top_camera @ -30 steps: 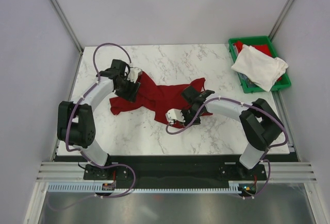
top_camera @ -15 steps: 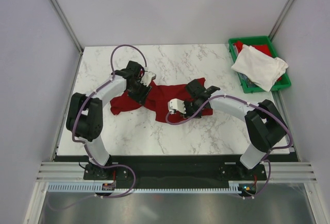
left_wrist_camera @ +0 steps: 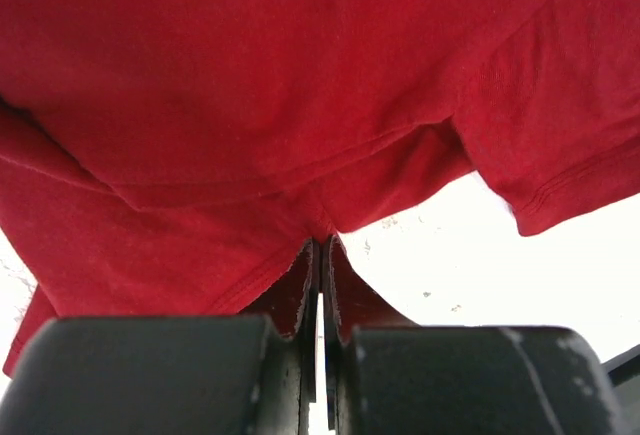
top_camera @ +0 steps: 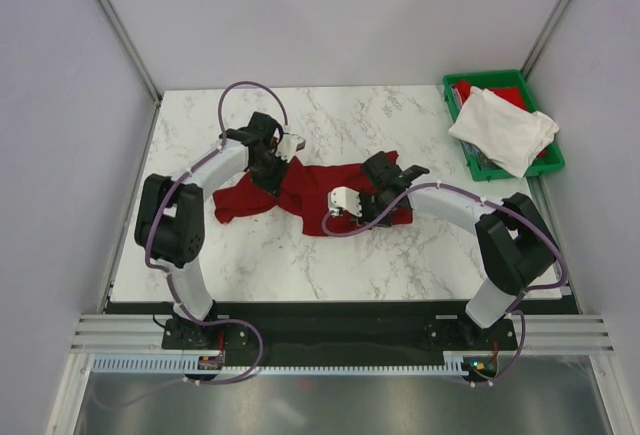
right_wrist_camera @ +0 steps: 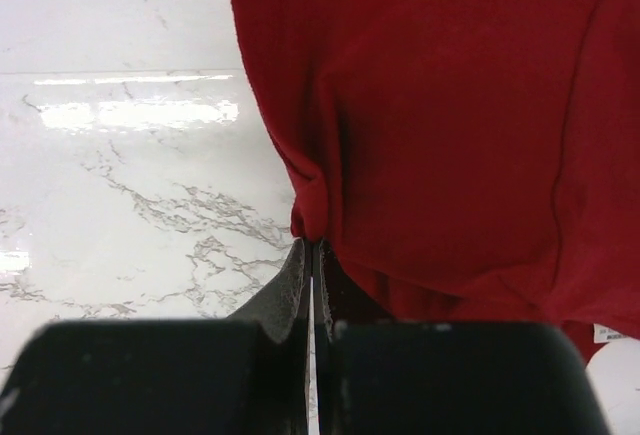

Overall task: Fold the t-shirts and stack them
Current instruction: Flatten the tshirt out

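Both sets of tips showed at the cloth's edge. The left pincer [left_wrist_camera: 320, 255] and right pincer [right_wrist_camera: 312, 250] each clamped tight on the red shirt [top_camera: 305, 190], which lay bunched between them on the surface [top_camera: 380, 120]. Both had drawn closer together since a second earlier.

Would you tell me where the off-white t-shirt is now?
In the top view, the off-white t-shirt lies draped over the green bin, at the far right.
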You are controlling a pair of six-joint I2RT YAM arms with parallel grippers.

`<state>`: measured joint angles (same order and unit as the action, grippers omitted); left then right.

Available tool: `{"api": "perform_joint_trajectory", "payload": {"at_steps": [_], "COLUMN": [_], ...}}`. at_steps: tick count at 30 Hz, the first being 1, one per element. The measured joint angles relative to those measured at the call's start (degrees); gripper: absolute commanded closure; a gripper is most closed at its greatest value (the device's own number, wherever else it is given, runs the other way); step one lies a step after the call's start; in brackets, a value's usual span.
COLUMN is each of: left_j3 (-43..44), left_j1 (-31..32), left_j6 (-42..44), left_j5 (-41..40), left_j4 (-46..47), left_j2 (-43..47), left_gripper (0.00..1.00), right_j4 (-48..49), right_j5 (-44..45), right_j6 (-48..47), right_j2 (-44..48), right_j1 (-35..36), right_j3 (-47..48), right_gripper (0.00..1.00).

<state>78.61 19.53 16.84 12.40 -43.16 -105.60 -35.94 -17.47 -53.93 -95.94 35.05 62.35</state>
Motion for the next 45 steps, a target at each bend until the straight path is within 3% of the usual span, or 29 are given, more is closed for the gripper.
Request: {"api": "perform_joint_trajectory", "payload": {"at_steps": [6,12,16,23,29,36,37,38,39,42,45], "left_j3": [-0.15,2.25,5.84,4.07,-2.36,-2.64,-0.66,2.05,4.44,10.88,11.56], "left_j1": [-0.74,-7.13,-10.54,-10.43,-11.41,-15.85,-16.63,-17.42,-17.99,-19.39,-19.85], "left_j6": [1.09,5.01,6.75,8.24,9.70,10.64,10.69,10.71,10.75,10.58,9.66], "left_j5": [-1.03,-3.17,-4.22,-3.78,-1.81,-0.90,-1.16,-1.60,-1.92,-4.02,-5.35], "left_j4": [-1.09,-1.44,-1.36,-1.79,-1.70,0.85,0.96,0.96,1.36,3.54,4.94], "left_j2": [5.68,18.62,21.94,26.10,23.50,9.16,6.14,3.02,0.83,-3.80,-2.95], "left_gripper": [0.98,0.98,0.98,0.98,0.98,0.97,0.93,0.76,0.70,0.61,0.48], "right_j4": [2.49,5.60,6.86,5.86,5.05,5.07,5.11,5.22,5.35,5.49,5.79], "right_j5": [1.33,3.89,4.50,3.65,2.80,2.73,2.71,2.71,2.71,2.69,2.51], "right_j6": [8.61,17.90,20.55,22.34,22.40,22.23,22.23,22.25,22.25,22.40,22.60], "right_j2": [0.04,1.14,4.31,12.98,13.79,6.08,4.66,3.10,2.05,-0.83,-1.53], "right_j1": [-3.67,-10.34,-12.59,-12.00,-12.00,-12.02,-12.02,-12.00,-12.02,-12.00,-12.02], "right_j3": [3.98,19.56,27.34,27.98,23.21,22.16,22.75,23.52,24.06,26.18,27.19], "right_gripper": [1.00,1.00,1.00,1.00,1.00,1.00,1.00,1.00,1.00,1.00,1.00]}}
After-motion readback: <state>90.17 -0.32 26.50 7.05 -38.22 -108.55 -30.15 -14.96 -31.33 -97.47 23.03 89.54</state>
